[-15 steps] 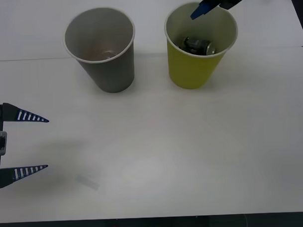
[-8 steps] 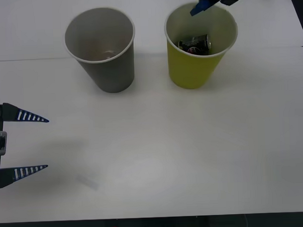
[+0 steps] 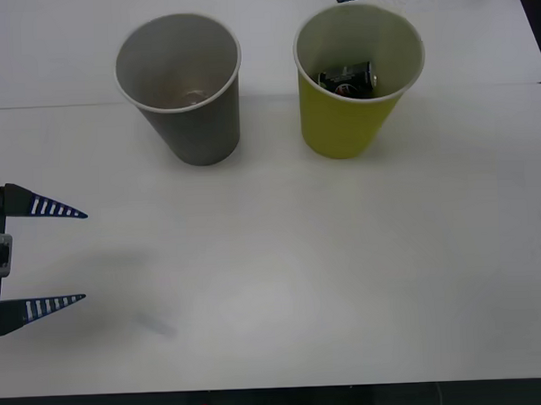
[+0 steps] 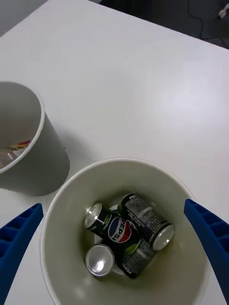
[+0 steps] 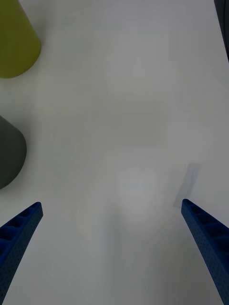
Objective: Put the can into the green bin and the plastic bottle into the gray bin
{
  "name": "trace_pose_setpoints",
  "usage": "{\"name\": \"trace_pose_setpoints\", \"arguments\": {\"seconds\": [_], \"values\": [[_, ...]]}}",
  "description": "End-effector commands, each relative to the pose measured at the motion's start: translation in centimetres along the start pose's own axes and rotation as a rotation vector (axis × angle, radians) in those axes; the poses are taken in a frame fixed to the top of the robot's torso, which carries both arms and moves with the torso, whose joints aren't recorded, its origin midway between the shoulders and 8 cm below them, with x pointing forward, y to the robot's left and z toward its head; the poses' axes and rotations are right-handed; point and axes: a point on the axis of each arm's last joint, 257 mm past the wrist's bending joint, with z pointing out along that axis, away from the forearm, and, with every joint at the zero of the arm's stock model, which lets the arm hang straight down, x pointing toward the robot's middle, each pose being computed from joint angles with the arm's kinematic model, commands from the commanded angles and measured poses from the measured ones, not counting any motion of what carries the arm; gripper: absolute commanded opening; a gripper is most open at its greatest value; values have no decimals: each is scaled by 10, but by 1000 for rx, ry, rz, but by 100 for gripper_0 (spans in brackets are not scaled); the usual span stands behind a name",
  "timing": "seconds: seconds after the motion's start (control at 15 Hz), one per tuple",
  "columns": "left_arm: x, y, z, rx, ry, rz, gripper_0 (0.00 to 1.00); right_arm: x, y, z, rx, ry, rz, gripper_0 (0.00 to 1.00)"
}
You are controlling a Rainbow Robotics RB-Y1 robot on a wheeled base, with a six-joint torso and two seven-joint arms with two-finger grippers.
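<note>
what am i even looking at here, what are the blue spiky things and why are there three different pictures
This is a two-armed robot at a white table, and each picture comes from a different camera. The front view looks down from above the arms. The other two come from cameras on the wrists. The blue ribbed spikes are the fingers of its two-finger grippers. The left gripper hovers open and empty over the near left of the table. The right gripper is open above the green bin, with nothing between its fingers. The right wrist view looks straight down into that bin, where small dark drink cans lie. Beside it stands the gray bin, with something small lying at its bottom that I cannot identify.
</note>
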Motion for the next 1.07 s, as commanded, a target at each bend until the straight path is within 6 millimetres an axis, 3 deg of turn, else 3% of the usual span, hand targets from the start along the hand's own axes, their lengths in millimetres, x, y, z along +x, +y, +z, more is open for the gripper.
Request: {"name": "trace_pose_setpoints", "arguments": {"seconds": [0.07, 0.53, 1.07], "values": [[0, 0, 0, 0, 0, 0, 100, 10, 7, -13, -15, -43, -19, 100], [0, 0, 0, 0, 0, 0, 100, 47, 29, -51, -76, -140, -69, 100], [0, 0, 0, 0, 0, 0, 100, 112, 60, -82, -160, -160, -109, 100]]}}
